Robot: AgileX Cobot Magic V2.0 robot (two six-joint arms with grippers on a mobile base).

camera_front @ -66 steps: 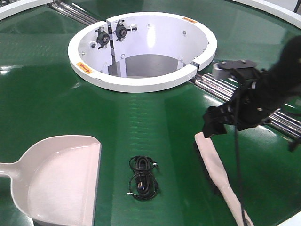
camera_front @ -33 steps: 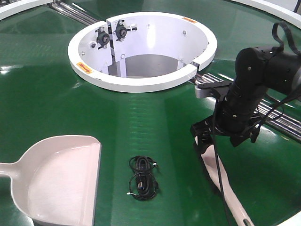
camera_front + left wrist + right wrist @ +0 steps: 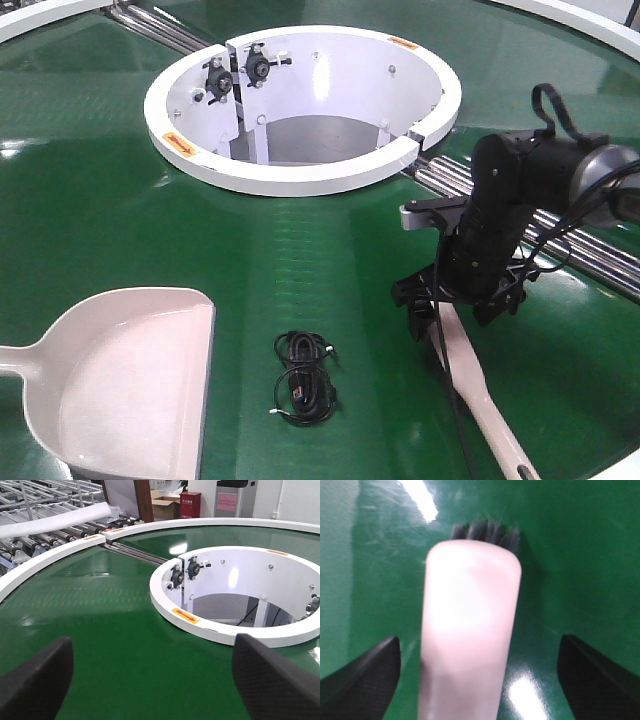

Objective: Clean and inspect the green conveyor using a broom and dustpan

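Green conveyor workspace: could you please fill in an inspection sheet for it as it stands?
Surface: green conveyor glossy, with glare patches.
Job's things: dustpan lies flat at left; broom lies flat at right.
Clutter: black cable coil on the belt between them.
Grippers: right gripper open, straddling the broom head; left gripper open, empty.
Cables: black loop on the right arm.
Surroundings: white ring hub, steel rollers.

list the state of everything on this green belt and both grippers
pale beige plastic dustpan: flat on green conveyor, empty, ungripped
pale beige plastic broom: lying on conveyor, not gripped
black coiled cable: loose on conveyor
right gripper: open, straddling broom head
left gripper: open, empty
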